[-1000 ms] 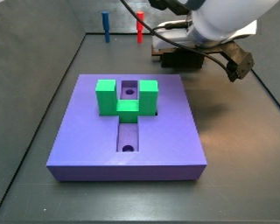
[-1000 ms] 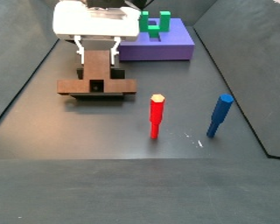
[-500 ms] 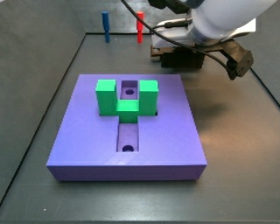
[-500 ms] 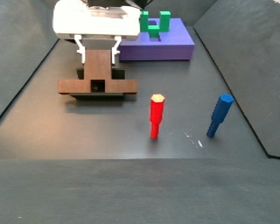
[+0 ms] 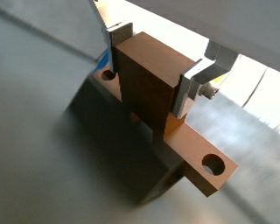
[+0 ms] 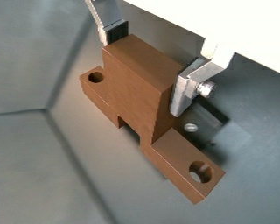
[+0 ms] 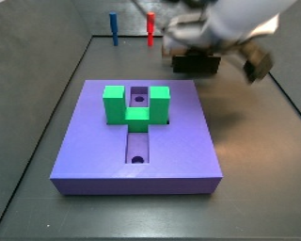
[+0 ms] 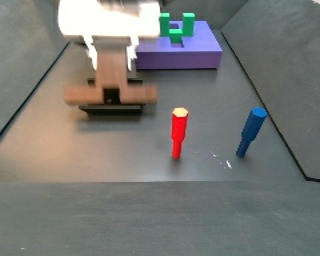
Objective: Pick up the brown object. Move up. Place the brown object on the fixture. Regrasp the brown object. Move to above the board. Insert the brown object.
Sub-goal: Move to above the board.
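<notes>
The brown object [image 5: 149, 83] is an orange-brown T-shaped piece, and it is being lifted off the dark fixture [image 5: 113, 153] at the far end of the floor from the board. Its stem stands between my fingers in both wrist views, with round holes at the crossbar ends. My gripper [image 5: 154, 61] is shut on the stem, one silver finger [image 6: 192, 87] flat against its side. In a side view the gripper [image 8: 111, 52] is over the piece [image 8: 112, 78] and the fixture [image 8: 112, 108]. The purple board [image 7: 179, 141] carries the green U-block [image 7: 134, 104].
A red peg [image 8: 179, 132] and a blue peg [image 8: 251, 132] stand upright near the fixture. They also show past the board's far end, the red peg [image 7: 150, 30] and the blue peg [image 7: 114, 28]. Dark walls enclose the floor.
The arm and gripper are now blurred in both side views, so they are moving slightly. The brown object rises with the gripper, and the fixture stays in about the same place.
</notes>
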### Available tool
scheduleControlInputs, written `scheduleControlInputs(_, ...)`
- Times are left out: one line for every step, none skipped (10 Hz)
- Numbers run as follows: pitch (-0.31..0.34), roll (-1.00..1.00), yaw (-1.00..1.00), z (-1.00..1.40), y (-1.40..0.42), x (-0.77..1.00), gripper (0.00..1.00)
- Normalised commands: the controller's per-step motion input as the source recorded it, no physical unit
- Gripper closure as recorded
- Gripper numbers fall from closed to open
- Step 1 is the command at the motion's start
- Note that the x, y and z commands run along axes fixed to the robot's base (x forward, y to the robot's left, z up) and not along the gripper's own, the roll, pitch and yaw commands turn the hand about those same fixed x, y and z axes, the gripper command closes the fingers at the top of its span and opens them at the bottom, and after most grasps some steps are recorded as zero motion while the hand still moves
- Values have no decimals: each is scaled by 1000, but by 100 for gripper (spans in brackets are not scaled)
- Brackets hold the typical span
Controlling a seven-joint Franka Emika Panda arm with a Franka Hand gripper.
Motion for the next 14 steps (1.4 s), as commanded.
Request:
scheduleControlInputs(-12, -92, -45, 1400, -2, -54, 100)
scheduleControlInputs(-4, -69, -27, 1400, 16, -58, 100)
scheduleControlInputs(30, -48, -25, 1400, -1, -45, 100)
scheduleControlInputs(37, -5, -22, 1400, -3, -44, 100)
scheduleControlInputs(46, -16, -2, 1400, -10, -46, 100)
scheduleControlInputs(59, -16, 1, 755, -4, -10, 100)
scheduleControlInputs(72, -2, 8, 401, -9, 14, 100)
scheduleControlInputs(82, 3, 20, 196, -17, 35, 100)
scheduleControlInputs(54, -1000, -176, 300, -1400, -964, 100)
scheduleControlInputs(50, -1000, -171, 274, -1400, -976, 100)
scheduleControlInputs(32, -1000, -163, 297, -1400, -1074, 100)
scheduleControlInputs(37, -1000, -158, 275, -1400, -1092, 100)
scheduleControlInputs(54, -1000, -160, 286, -1400, -1090, 100)
scheduleControlInputs(57, -1000, -154, 214, -986, -776, 100)
